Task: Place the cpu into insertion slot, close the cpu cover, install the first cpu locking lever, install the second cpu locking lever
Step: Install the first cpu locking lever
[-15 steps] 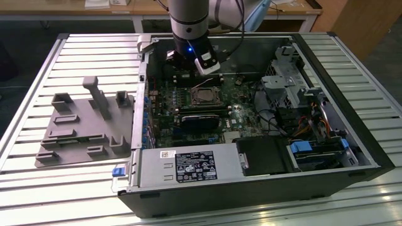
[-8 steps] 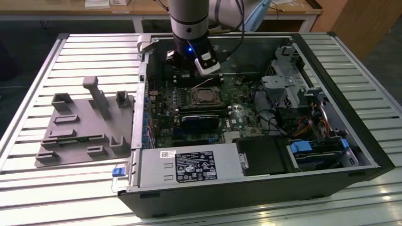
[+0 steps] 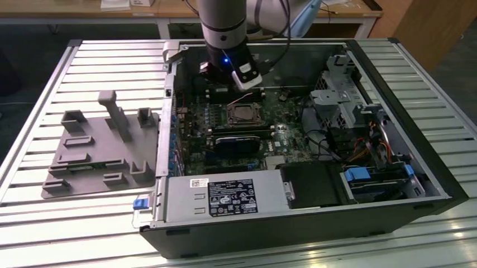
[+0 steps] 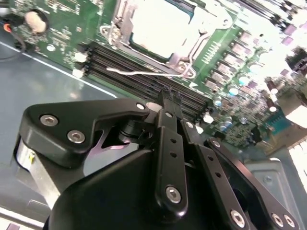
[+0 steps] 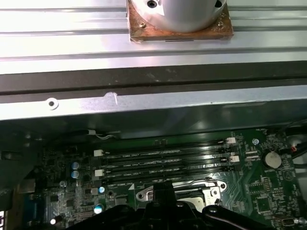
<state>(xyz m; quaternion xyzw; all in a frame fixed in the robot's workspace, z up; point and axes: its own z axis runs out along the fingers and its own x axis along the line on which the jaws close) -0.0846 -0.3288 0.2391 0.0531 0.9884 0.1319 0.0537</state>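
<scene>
Pincer (image 4: 169,93) is clenched on nothing, hovering over the long black memory slots (image 4: 115,64) just beside the small silver-rimmed insertion slot (image 3: 254,120). The pale silvery square cpu (image 4: 156,24) sits inside under the thin silver cover frame (image 4: 122,24), and a thin wire lever (image 4: 144,72) pokes out.

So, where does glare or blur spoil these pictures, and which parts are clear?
In the second wrist view, glare whitens the cpu, and part of the circuit board is blurred and overexposed, while the claw is dark yet sharp. In the first wrist view, the ribbed table glares; the memory slots are clear.
</scene>
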